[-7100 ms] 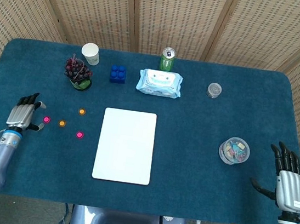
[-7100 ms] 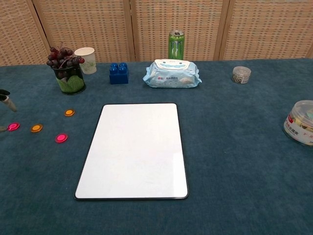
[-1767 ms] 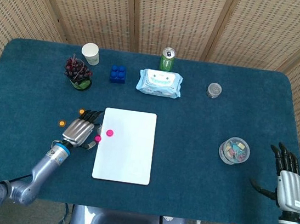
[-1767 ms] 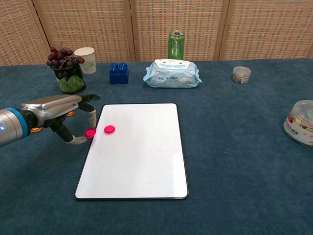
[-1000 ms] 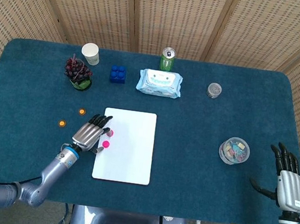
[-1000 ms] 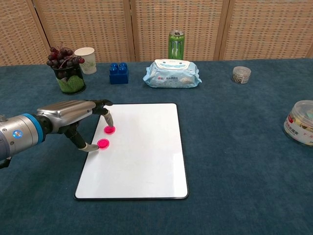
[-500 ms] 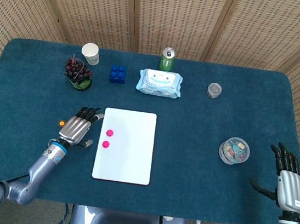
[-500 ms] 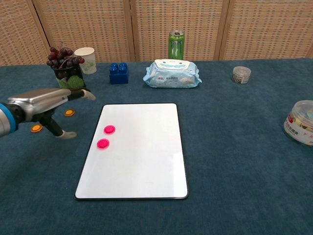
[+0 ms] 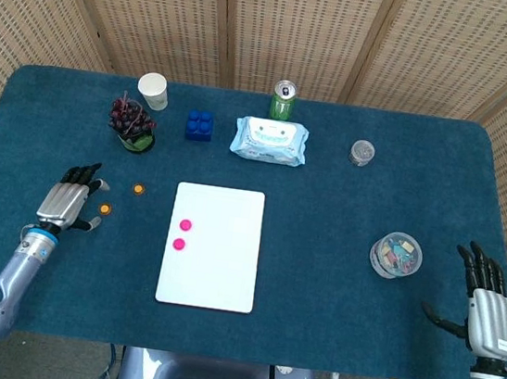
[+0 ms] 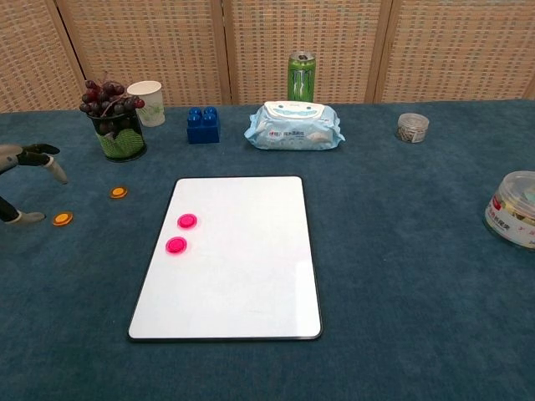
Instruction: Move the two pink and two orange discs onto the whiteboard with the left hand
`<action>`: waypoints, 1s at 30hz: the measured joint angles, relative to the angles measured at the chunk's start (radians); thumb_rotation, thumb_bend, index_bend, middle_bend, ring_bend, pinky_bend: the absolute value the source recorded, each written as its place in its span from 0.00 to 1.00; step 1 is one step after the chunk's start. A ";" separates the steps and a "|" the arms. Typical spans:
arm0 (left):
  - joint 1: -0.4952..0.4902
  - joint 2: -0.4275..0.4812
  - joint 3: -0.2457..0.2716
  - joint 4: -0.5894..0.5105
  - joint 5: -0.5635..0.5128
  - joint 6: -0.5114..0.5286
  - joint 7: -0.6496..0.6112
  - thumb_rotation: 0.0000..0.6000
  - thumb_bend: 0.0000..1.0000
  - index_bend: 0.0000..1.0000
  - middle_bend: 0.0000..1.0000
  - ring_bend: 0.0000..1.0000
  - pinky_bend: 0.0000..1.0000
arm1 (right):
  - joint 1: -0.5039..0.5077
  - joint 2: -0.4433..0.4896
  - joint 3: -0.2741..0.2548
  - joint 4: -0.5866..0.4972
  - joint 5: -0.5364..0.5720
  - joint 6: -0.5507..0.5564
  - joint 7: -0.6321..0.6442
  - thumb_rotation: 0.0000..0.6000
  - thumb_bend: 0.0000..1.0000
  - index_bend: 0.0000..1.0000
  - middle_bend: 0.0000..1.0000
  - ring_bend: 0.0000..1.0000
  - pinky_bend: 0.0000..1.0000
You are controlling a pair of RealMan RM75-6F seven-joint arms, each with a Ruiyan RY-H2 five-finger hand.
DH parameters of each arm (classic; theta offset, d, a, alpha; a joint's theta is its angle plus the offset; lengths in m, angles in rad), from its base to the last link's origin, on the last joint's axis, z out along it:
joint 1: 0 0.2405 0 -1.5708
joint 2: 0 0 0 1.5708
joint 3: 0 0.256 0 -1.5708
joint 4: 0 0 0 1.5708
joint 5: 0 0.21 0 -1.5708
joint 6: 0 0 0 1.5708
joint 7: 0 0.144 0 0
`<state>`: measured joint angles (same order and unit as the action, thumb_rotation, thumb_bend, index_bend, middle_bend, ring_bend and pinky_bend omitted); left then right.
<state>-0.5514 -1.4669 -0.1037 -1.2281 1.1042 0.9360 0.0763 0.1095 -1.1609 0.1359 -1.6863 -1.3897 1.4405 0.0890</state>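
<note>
Left hand point(image 9: 64, 205) hovers with fingers spread and nothing in them, the nearer small round orange disc point(image 9: 104, 209) just off its thumb side, towards the flat white rectangular whiteboard point(image 9: 215, 269); the second orange disc point(image 9: 139, 188) lies beyond, and both pink discs point(image 9: 180, 234) sit on the board. Right hand point(image 9: 488, 309), also spread and empty, is well apart
</note>
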 measured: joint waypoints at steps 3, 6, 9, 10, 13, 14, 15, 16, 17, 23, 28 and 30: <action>0.007 -0.004 0.001 0.036 0.004 -0.012 -0.021 1.00 0.32 0.30 0.00 0.00 0.00 | 0.000 0.000 0.000 0.000 0.001 -0.001 0.000 1.00 0.23 0.00 0.00 0.00 0.00; 0.011 -0.013 0.000 0.064 0.005 -0.024 -0.032 1.00 0.32 0.32 0.00 0.00 0.00 | 0.001 0.000 0.000 0.000 0.001 -0.002 0.001 1.00 0.23 0.00 0.00 0.00 0.00; 0.012 -0.023 0.001 0.084 0.005 -0.037 -0.037 1.00 0.33 0.33 0.00 0.00 0.00 | 0.001 0.002 0.000 0.000 0.001 -0.003 0.002 1.00 0.23 0.00 0.00 0.00 0.00; 0.012 -0.028 0.001 0.093 0.006 -0.041 -0.037 1.00 0.33 0.33 0.00 0.00 0.00 | 0.001 0.002 0.000 0.000 0.001 -0.003 0.003 1.00 0.23 0.00 0.00 0.00 0.00; 0.009 -0.040 -0.001 0.109 0.010 -0.055 -0.042 1.00 0.33 0.33 0.00 0.00 0.00 | 0.001 0.002 0.000 0.000 0.001 -0.004 0.004 1.00 0.23 0.00 0.00 0.00 0.00; 0.007 -0.043 -0.002 0.113 0.012 -0.059 -0.042 1.00 0.33 0.34 0.00 0.00 0.00 | 0.001 0.001 0.000 0.000 0.001 -0.004 0.004 1.00 0.23 0.00 0.00 0.00 0.00; 0.005 -0.046 -0.003 0.118 0.013 -0.062 -0.041 1.00 0.33 0.34 0.00 0.00 0.00 | 0.001 0.001 0.000 0.001 0.001 -0.004 0.004 1.00 0.23 0.00 0.00 0.00 0.00; 0.002 -0.050 -0.005 0.122 0.014 -0.067 -0.041 1.00 0.33 0.35 0.00 0.00 0.00 | 0.001 0.001 0.000 0.001 0.001 -0.003 0.004 1.00 0.23 0.00 0.00 0.00 0.00; 0.000 -0.053 -0.007 0.125 0.013 -0.070 -0.039 1.00 0.33 0.35 0.00 0.00 0.00 | 0.000 0.001 0.000 0.001 0.001 -0.003 0.004 1.00 0.23 0.00 0.00 0.00 0.00; -0.007 -0.073 -0.015 0.150 -0.002 -0.089 -0.029 1.00 0.33 0.35 0.00 0.00 0.00 | 0.000 0.002 0.000 0.000 0.000 -0.003 0.004 1.00 0.23 0.00 0.00 0.00 0.00; -0.016 -0.095 -0.021 0.170 0.001 -0.102 -0.028 1.00 0.33 0.36 0.00 0.00 0.00 | 0.000 0.001 0.000 0.001 0.002 -0.004 0.006 1.00 0.23 0.00 0.00 0.00 0.00; -0.019 -0.099 -0.023 0.173 0.002 -0.107 -0.026 1.00 0.33 0.37 0.00 0.00 0.00 | 0.000 0.002 0.000 0.001 0.002 -0.004 0.005 1.00 0.23 0.00 0.00 0.00 0.00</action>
<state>-0.5703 -1.5656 -0.1268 -1.0546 1.1060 0.8294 0.0504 0.1099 -1.1591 0.1360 -1.6858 -1.3879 1.4364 0.0943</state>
